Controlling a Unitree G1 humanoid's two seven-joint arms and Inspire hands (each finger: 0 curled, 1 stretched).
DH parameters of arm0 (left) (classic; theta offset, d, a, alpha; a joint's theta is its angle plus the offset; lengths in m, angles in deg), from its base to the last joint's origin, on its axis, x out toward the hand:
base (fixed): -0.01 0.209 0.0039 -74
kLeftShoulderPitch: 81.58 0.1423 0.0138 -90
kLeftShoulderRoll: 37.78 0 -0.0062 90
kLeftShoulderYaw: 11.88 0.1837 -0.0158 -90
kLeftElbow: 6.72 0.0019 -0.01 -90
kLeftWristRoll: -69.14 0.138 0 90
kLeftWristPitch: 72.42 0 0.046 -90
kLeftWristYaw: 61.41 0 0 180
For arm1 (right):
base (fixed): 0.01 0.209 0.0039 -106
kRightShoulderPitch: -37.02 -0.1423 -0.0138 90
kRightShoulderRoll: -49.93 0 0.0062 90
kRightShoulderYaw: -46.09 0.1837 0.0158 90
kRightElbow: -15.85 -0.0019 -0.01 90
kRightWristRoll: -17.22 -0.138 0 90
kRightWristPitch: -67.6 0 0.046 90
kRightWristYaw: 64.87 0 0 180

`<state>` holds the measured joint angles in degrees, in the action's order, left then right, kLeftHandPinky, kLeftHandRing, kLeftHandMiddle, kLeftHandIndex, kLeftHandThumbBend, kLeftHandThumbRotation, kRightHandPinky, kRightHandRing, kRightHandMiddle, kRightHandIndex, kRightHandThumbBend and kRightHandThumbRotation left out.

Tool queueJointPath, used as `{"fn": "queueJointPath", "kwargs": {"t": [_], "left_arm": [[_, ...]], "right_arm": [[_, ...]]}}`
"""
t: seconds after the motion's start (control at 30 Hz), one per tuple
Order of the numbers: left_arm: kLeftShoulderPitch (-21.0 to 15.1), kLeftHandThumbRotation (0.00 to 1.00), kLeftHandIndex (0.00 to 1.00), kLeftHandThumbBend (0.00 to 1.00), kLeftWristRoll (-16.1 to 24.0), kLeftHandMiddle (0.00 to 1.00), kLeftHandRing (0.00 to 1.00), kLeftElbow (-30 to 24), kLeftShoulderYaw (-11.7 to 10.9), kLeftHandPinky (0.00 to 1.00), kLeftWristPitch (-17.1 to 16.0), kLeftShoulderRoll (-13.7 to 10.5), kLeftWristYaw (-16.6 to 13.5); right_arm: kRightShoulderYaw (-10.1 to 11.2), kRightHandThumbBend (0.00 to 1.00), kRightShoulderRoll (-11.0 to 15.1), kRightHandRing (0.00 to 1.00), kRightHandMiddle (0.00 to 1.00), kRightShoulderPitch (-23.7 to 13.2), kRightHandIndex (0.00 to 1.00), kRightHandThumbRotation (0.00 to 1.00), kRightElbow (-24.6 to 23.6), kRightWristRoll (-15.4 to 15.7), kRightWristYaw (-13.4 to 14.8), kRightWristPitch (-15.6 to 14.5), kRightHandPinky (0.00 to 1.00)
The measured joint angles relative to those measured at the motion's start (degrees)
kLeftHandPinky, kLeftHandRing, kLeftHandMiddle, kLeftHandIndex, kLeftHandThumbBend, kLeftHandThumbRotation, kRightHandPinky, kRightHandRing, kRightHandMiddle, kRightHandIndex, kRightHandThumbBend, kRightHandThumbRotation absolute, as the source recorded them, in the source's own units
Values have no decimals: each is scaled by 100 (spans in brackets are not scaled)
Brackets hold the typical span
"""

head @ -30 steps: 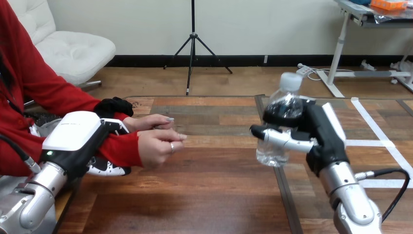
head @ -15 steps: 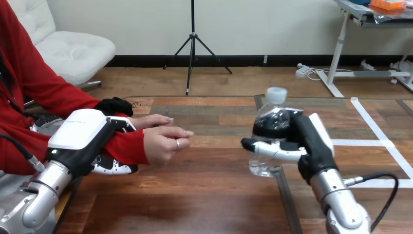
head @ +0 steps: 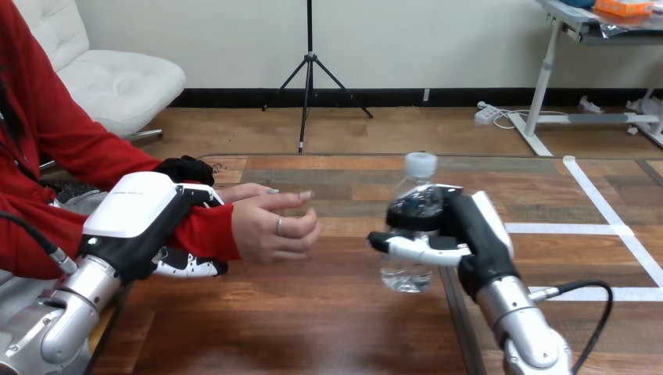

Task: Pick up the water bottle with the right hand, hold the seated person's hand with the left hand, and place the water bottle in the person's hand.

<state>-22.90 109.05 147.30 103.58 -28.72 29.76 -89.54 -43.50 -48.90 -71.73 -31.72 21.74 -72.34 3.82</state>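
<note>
The bottle (head: 406, 273) is held by the right hand (head: 478, 234) near the middle of the tabletop (head: 313, 328), just left of the dark seam (head: 457, 320) that runs from the front edge toward the back edge. The right hand's fingers (head: 406, 248) are wrapped across the front of the bottle and its thumb is set against the upper part, so the bottle is firmly clasped. The bottle is kept close to upright, with its white cap (head: 420, 164) on top. It cannot be told whether its base touches the wood.

Toward the left edge of the tabletop, the person's wrist (head: 205, 233), covered by a red sleeve, is enclosed by the left hand (head: 141, 207). The white back of that hand is seen over the sleeve, and its fingers (head: 188, 267) are curled round beneath it.

The person's nearer hand (head: 274, 230) is extended past the left hand toward the middle of the tabletop, with its fingers loosely bent and turned toward the bottle. The person's farther hand (head: 262, 192) is seen just behind it. The nearer hand and the bottle are near each other but apart, with bare wood between them.

White tape (head: 606, 205) is laid in lines on the right part of the tabletop, close beside the right hand.
</note>
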Motion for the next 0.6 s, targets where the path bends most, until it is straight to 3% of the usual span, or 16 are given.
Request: {"fn": "queueJointPath", "kwargs": {"t": [0.27,0.6], "left_arm": [[132,19,59,75,-125,56,52,-303,-115,46,20,28,224],[341,15,59,76,-122,56,52,-669,-201,45,42,113,234]], "right_arm": [[-113,81,-107,32,39,-172,41,0,308,172,87,122,27],[-228,81,-220,33,39,-333,42,0,482,272,147,266,28]]}}
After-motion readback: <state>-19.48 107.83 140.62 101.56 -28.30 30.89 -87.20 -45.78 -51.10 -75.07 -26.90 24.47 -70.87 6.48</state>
